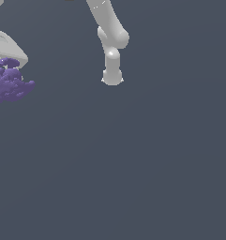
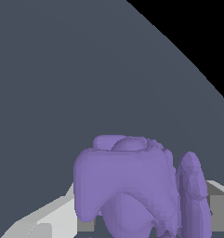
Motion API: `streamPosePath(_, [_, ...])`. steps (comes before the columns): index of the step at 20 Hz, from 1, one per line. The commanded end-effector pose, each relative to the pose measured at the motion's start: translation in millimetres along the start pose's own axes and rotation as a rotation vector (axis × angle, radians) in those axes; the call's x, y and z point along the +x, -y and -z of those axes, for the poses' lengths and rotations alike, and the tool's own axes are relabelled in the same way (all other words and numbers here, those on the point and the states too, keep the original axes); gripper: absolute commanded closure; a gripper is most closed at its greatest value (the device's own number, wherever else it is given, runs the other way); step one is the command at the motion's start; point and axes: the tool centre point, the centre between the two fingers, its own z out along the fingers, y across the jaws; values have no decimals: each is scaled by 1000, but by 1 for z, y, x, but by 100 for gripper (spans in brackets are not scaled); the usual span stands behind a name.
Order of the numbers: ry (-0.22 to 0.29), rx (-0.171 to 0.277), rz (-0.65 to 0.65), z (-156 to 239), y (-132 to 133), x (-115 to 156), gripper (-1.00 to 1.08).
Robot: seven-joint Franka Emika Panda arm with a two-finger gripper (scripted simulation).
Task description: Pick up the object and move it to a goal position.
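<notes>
The object [image 1: 10,82] is a purple knobbly lump at the far edge of the exterior view's left, hanging just under the white hand of my gripper [image 1: 6,65]. The hand is cut off by the frame edge and its fingers are hidden behind the lump. In the wrist view the object [image 2: 127,186] fills the space between the two grey finger pads [image 2: 85,226], which press on it from both sides. My gripper [image 2: 150,223] is shut on it. The object seems to be held above the floor.
White arm links [image 1: 112,47] come down from the top middle of the exterior view. A flat dark grey floor [image 1: 133,164] spreads under everything. A black area [image 2: 197,32] beyond the floor's edge shows in the wrist view.
</notes>
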Motion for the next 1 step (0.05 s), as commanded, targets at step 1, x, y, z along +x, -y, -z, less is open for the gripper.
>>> streamPosePath(1, [-2,0,2,0,-1,0,108])
